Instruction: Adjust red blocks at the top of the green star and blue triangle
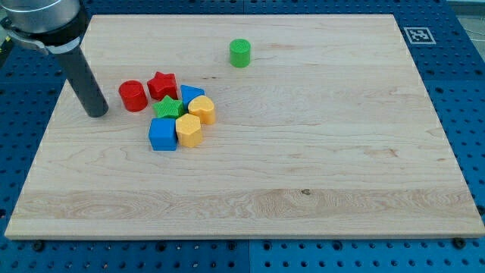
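Note:
A red cylinder (pixel 132 95) and a red star (pixel 162 85) sit at the upper left of the wooden board (pixel 303 152). Just below the red star lies the green star (pixel 168 108), with the blue triangle (pixel 190 94) to its right. My tip (pixel 97 113) rests on the board to the left of the red cylinder, a short gap away, touching no block.
Two yellow blocks (pixel 201 109) (pixel 189 130) and a blue cube (pixel 162 134) crowd below and right of the green star. A green cylinder (pixel 239 52) stands alone near the view's top. The board's left edge is close to my tip.

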Tool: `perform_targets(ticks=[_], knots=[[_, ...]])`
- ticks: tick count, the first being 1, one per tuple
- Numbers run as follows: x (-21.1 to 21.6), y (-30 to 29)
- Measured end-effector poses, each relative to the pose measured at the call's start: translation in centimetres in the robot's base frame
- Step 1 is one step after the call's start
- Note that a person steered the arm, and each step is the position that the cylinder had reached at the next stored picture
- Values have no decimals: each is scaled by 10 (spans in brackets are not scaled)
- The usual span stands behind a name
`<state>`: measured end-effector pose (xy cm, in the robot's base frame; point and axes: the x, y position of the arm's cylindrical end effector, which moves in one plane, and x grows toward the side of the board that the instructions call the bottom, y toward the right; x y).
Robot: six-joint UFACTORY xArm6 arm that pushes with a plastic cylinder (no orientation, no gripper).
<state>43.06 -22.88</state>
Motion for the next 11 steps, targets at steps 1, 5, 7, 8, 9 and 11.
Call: perform_targets(ticks=[1, 5, 7, 8, 9, 11], knots=[[-15, 6], [-33, 35], [-95, 60], [-105, 106], [-75, 116], [-69, 116]])
